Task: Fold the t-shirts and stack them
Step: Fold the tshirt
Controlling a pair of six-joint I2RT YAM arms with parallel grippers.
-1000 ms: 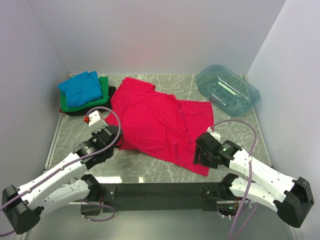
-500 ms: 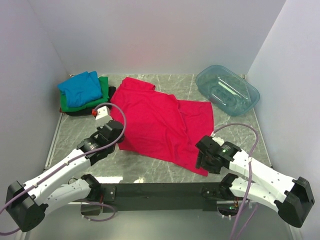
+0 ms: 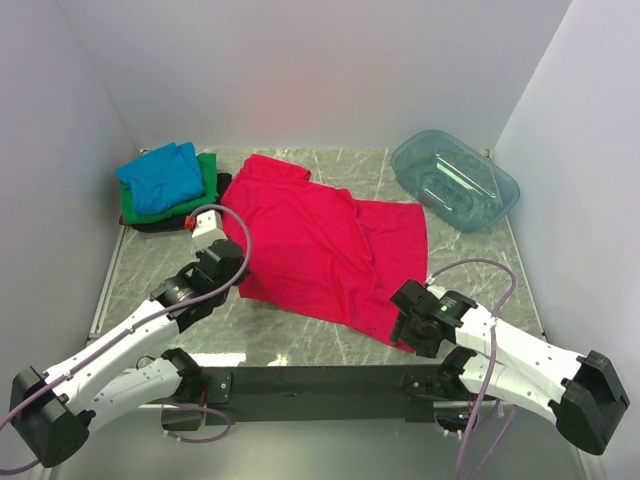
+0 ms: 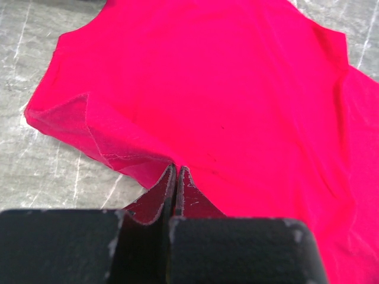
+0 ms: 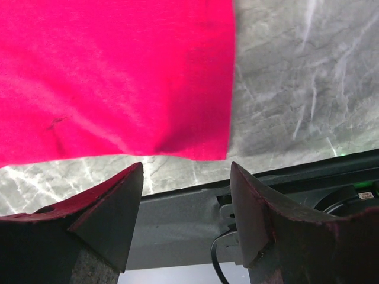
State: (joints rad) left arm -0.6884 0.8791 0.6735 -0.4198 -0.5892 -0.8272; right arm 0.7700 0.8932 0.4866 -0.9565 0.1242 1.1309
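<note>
T-shirts four, tub one.

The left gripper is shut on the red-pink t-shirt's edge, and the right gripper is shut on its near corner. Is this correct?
No: the right gripper is open, jaws apart just before the corner of the red-pink t-shirt; the right wrist view shows it. The rest is right.

Mid-bench: spread t-shirt, flat; behind and left of it, in far-left corner, stack of folded t-shirts, just beside its far-left edge; far right, tub, apart from it; at near-left hem, left gripper, touching cloth; at near-right corner, right gripper, by bench's near edge.
</note>
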